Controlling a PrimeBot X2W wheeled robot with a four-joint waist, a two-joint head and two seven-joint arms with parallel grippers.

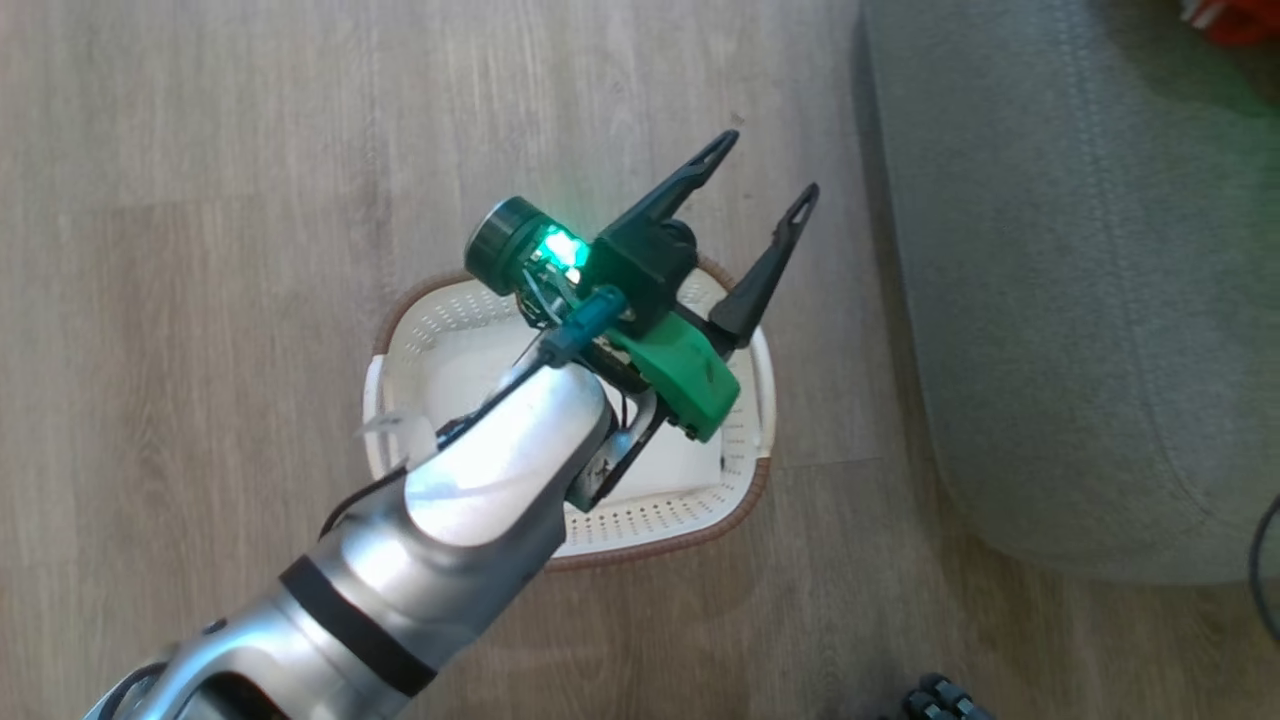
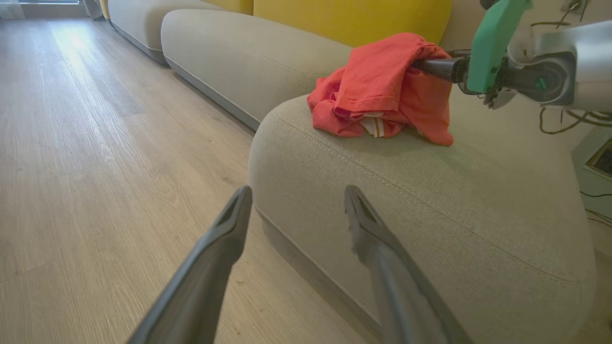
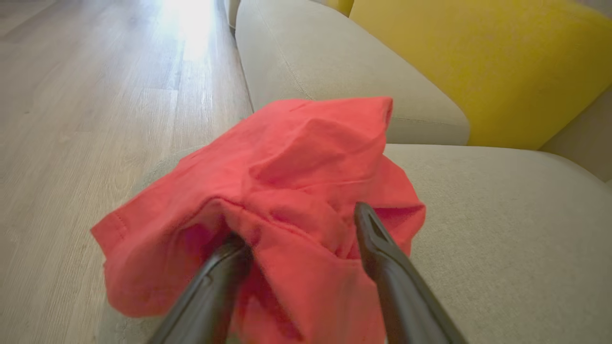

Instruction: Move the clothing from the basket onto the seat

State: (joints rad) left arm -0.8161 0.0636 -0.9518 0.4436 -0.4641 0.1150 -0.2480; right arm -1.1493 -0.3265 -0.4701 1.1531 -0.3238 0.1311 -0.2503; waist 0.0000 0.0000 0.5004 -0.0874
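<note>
Right gripper (image 3: pixel 301 224) fingers stand wide apart, no pinch: one tip is buried under the clothing (image 3: pixel 296 157), the other tip bare beside a fold. That red bundle lies on the seat (image 3: pixel 502 215) near its rounded edge, w/ a yellow cushion (image 3: pixel 478 62) behind. Left gripper (image 1: pixel 767 166), fingers wide & holding nothing, hovers over the basket (image 1: pixel 660 545), which sits on the wood floor (image 1: pixel 200 300) near the seat.

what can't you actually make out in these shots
- Head view: the left arm covers part of the basket floor.
- Head view: the clothing is cut off by the top edge.
- Right wrist view: a red fold hides one tip of the right gripper; piece count unclear.
</note>
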